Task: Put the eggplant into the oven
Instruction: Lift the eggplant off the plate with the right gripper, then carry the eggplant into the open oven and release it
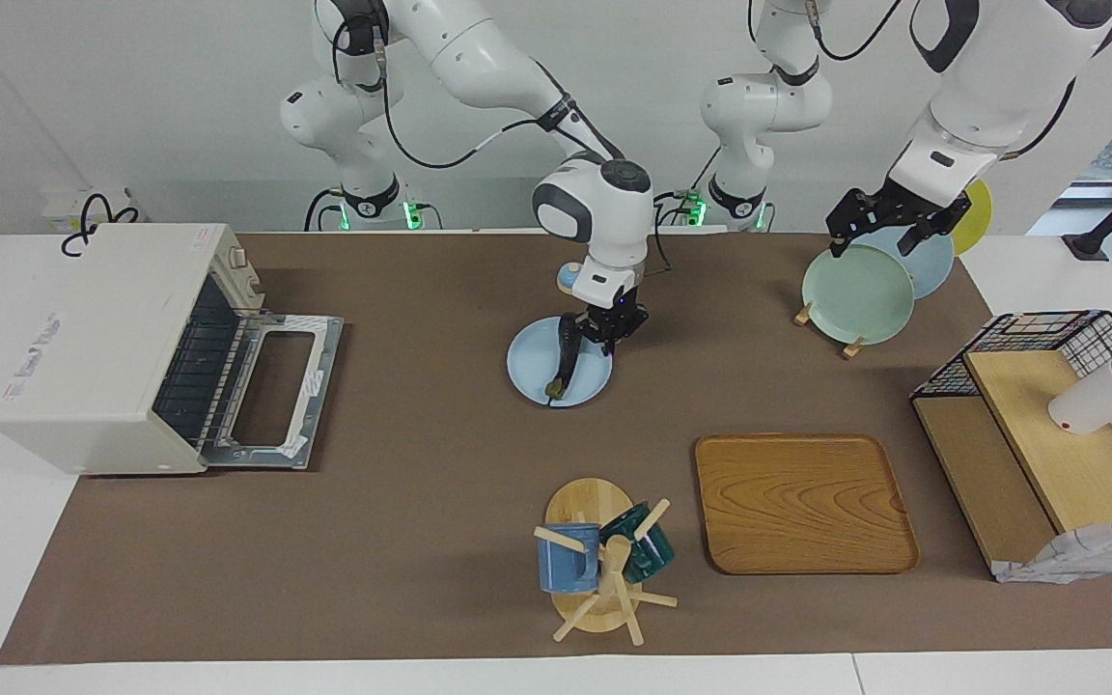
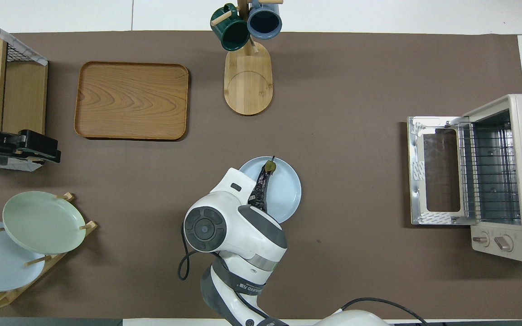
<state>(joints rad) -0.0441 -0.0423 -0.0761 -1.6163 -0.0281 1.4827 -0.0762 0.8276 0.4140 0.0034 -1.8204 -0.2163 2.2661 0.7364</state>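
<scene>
Grasp step: right tool (image 1: 602, 340) closed on the rim of the plate (image 1: 527, 372) mid-surface

Next it must grip the eggplant and carry it toward the open oven (image 1: 112, 347); left tool (image 1: 889, 227) waits, spread wide, empty

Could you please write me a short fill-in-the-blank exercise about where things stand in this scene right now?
1. The right end effector is shut on the rim of the light blue plate, beside the ____.
2. The oven has its door ____.
3. The left end effector waits over the rack of ____.
4. Beside the wooden tray stands a mug tree holding ____ mugs.

Missing words: eggplant; open; plates; two
</scene>
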